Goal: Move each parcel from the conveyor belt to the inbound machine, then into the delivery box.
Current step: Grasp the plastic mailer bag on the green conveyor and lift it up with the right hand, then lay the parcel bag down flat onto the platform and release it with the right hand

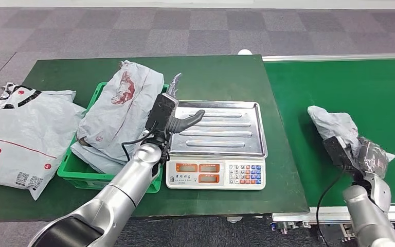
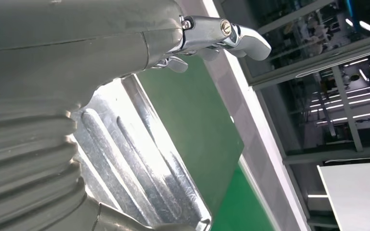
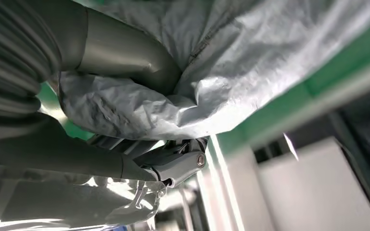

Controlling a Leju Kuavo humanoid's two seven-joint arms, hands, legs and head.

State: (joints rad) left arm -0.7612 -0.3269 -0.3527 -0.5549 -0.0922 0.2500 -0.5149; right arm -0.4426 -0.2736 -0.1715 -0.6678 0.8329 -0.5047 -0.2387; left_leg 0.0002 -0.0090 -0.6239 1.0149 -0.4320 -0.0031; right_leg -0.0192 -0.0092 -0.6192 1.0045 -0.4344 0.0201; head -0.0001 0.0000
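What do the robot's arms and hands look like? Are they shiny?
Yes. Both arms are shiny silver tubes. The left arm has a black box at its wrist and a thin black cable looping beside it. The left hand has a thick grey thumb and silvery metal fingers. The right arm also carries a black cable, and the right hand looks dark.

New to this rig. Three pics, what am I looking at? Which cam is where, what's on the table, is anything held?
It is a humanoid robot with two silver arms ending in many-fingered hands. The wide picture comes from its head, looking down; the other two come from cameras at each wrist, so they look turned.

On the green table sit a weighing scale with a steel tray and a green crate holding grey parcels; another parcel lies beside the crate. The conveyor belt runs on the right.

The left hand hovers at the scale's tray, holding nothing. The right hand grips a grey parcel on the belt; its wrist view shows the fingers wrapped in the bag.
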